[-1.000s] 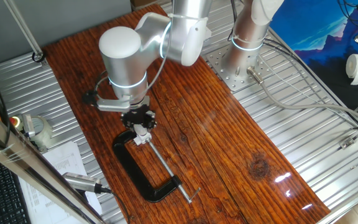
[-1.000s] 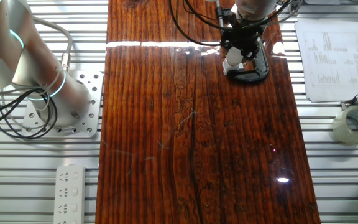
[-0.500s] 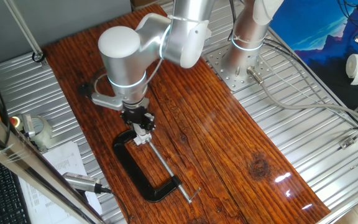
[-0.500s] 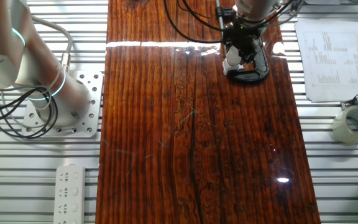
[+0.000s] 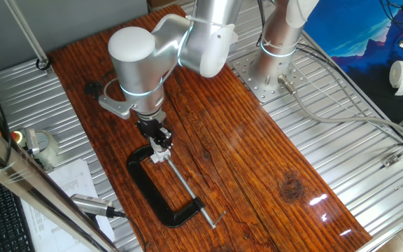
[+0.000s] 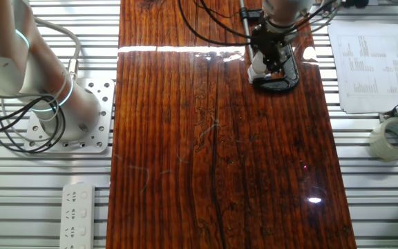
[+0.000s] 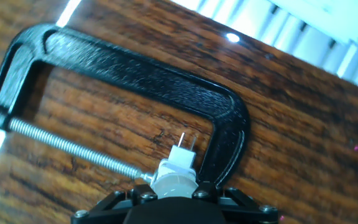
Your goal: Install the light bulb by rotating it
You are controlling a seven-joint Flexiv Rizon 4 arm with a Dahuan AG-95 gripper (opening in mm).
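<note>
Fingers [image 7: 143,198] sit tight around the light bulb [image 7: 174,182], so your gripper [image 5: 159,142] is holding it at the jaw of the clamp [image 5: 161,192], right beside the clamp's screw tip; you look to be mid-twist, seating the bulb in the white socket [image 7: 183,155]; next, keep turning without tilting, then regrip; your arm [image 5: 140,66] hangs straight down over the clamp's jaw.
</note>
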